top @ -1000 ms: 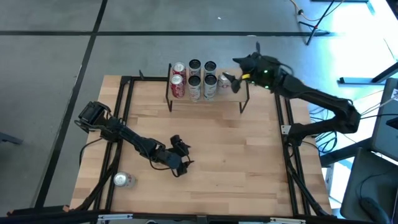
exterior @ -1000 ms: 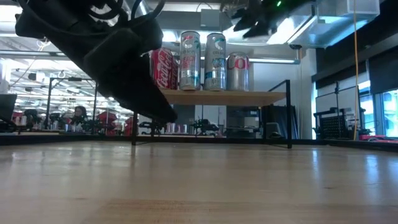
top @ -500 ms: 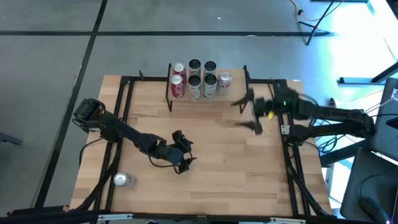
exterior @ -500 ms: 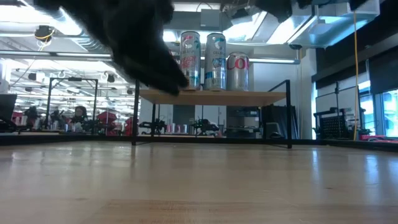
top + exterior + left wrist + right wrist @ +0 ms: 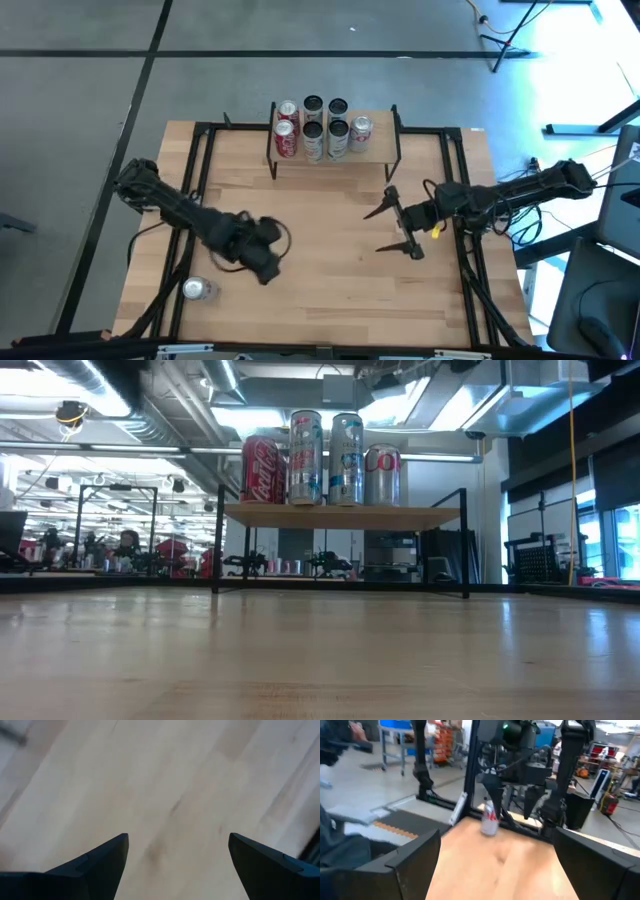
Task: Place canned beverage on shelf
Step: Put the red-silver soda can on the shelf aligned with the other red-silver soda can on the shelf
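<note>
on the near left corner of the table (image 5: pixel 330 280) we see a lone silver can (image 5: pixel 199 290) standing upright, apart from everything else. just beyond it, our left gripper (image 5: pixel 262 262) hangs over the bare wood, pointed down at the boards; in the left wrist view its two dark fingers (image 5: pixel 95 867) stand wide apart with nothing between them. on the other side, our right gripper (image 5: pixel 394 226) reaches in from the table's right edge toward the middle, and its jaws too are spread wide and empty, one finger nearer the shelf and one nearer the front. its wrist camera looks across the table and catches a can (image 5: pixel 490 819) near the far edge of the boards, with the dark left arm behind it. at the far side of the table stands the shelf (image 5: pixel 375 150), a light plank on a thin black frame. on it we count seven cans in all: two red cans (image 5: pixel 286 138) at its left end, then four silver and dark-topped cans (image 5: pixel 325 128) in two rows, and one more silver can (image 5: pixel 361 127) to their right. in the low view the cans (image 5: pixel 320 458) stand upright in a tight row on the plank.
</note>
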